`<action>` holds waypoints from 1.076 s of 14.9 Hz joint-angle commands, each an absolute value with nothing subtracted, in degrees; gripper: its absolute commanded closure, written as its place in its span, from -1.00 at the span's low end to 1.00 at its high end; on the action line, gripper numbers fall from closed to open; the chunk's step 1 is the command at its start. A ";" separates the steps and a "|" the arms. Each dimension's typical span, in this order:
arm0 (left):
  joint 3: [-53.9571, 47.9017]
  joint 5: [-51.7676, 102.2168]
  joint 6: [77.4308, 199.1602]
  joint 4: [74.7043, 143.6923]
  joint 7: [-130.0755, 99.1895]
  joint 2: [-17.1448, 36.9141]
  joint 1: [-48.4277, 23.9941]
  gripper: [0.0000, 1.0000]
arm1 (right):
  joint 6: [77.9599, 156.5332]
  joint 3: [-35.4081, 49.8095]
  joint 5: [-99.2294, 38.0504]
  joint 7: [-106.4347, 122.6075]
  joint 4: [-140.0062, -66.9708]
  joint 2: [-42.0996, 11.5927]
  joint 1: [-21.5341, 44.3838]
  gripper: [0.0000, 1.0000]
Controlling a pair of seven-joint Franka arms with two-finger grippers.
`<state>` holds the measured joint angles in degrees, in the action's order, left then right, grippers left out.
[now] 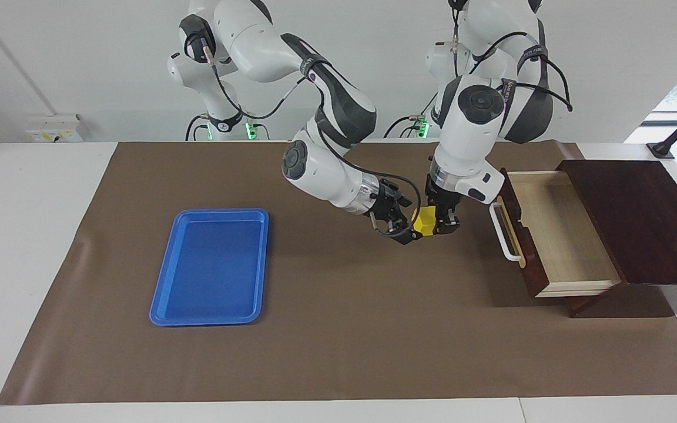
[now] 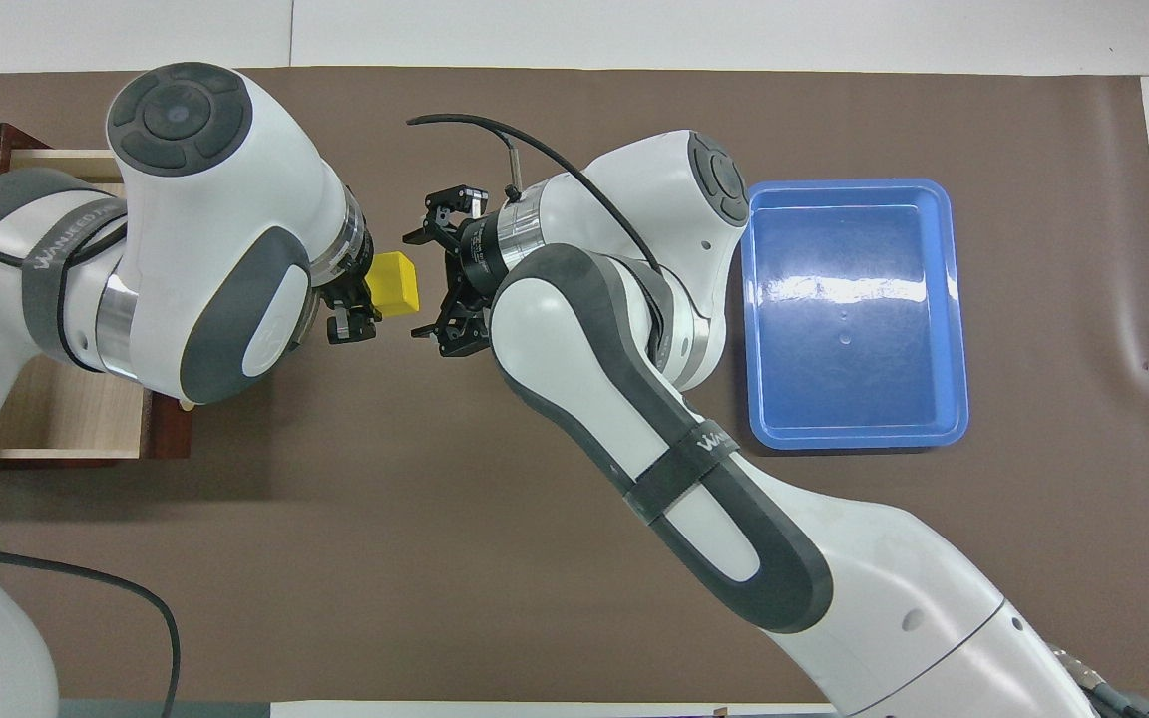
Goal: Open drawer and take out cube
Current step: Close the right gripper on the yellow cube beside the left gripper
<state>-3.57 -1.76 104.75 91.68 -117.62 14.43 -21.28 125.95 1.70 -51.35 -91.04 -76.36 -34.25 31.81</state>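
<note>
- Two white-and-grey arms worked over a brown mat (image 1: 338, 352) that covered most of your white table (image 1: 27, 247); a plain white wall stood at the robots' end, with a bright window at the left arm's end of the room.
- You had the dark brown wooden drawer (image 1: 556, 235) pulled open from its dark brown cabinet (image 1: 638, 217) at the left arm's end of the table, its white bar handle (image 1: 503, 232) facing the mat's middle and its pale wood interior bare.
- Your left gripper (image 1: 443, 222) hung above the mat just in front of the drawer, fingers clamped on the small bright yellow solid cube (image 1: 424, 220), which was up in the air.
- Your right gripper (image 1: 404, 228) came in from the side with its fingers spread wide just beside the cube; they did not touch it.
- A flat blue plastic tray (image 1: 165, 282) lay on the mat toward the right arm's end, well apart from the grippers.
- Only the facing view showed you the wall, the window, the handle and the height of the cube above the mat.
- Both views showed you the cube (image 2: 394, 283) between the left gripper (image 2: 350, 299) and the right gripper (image 2: 432, 284), while the left arm hid much of the drawer (image 2: 56, 419) in the overhead view.
</note>
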 commanded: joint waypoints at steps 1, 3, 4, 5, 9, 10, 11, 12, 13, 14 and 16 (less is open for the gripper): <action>-2.72 -1.85 105.73 93.60 -117.07 12.74 -22.06 1.00 | 125.77 1.76 -49.66 -93.25 -74.36 -35.24 32.08 -1.00; -2.72 -1.85 105.73 93.60 -117.07 12.74 -22.06 1.00 | 125.86 1.67 -49.57 -94.04 -74.36 -35.24 32.86 -1.00; -2.72 -1.85 105.73 93.60 -117.07 12.74 -22.06 1.00 | 126.21 1.67 -49.48 -94.56 -74.36 -35.24 33.48 -1.00; -2.72 -1.85 105.73 93.60 -117.07 12.74 -22.06 1.00 | 126.56 1.67 -49.48 -94.83 -74.36 -35.24 33.57 -1.00; -2.72 -1.85 105.73 93.60 -117.07 12.74 -22.15 1.00 | 127.79 1.67 -49.31 -94.83 -74.53 -35.16 34.45 -1.00; -2.72 -1.85 105.73 93.60 -117.07 12.74 -22.15 1.00 | 127.79 1.67 -49.31 -94.83 -74.53 -35.16 34.45 -0.99; -2.72 -1.85 105.73 93.60 -116.98 12.74 -22.15 1.00 | 127.79 1.67 -49.31 -94.83 -74.53 -35.16 34.45 -0.90; -2.72 -1.85 105.73 93.60 -116.98 12.74 -22.15 1.00 | 127.79 1.67 -49.31 -94.83 -74.53 -35.16 34.37 -0.63; -2.72 -1.85 105.73 93.60 -116.98 12.74 -22.15 1.00 | 127.79 1.67 -49.31 -94.83 -74.53 -35.16 34.45 -0.31; -2.72 -1.85 105.73 93.60 -116.98 12.74 -22.15 1.00 | 127.79 1.67 -49.31 -94.83 -74.53 -35.16 34.37 0.02; -2.72 -1.85 105.73 93.60 -116.89 12.74 -22.15 1.00 | 127.79 1.58 -48.70 -94.66 -74.53 -35.16 34.37 0.97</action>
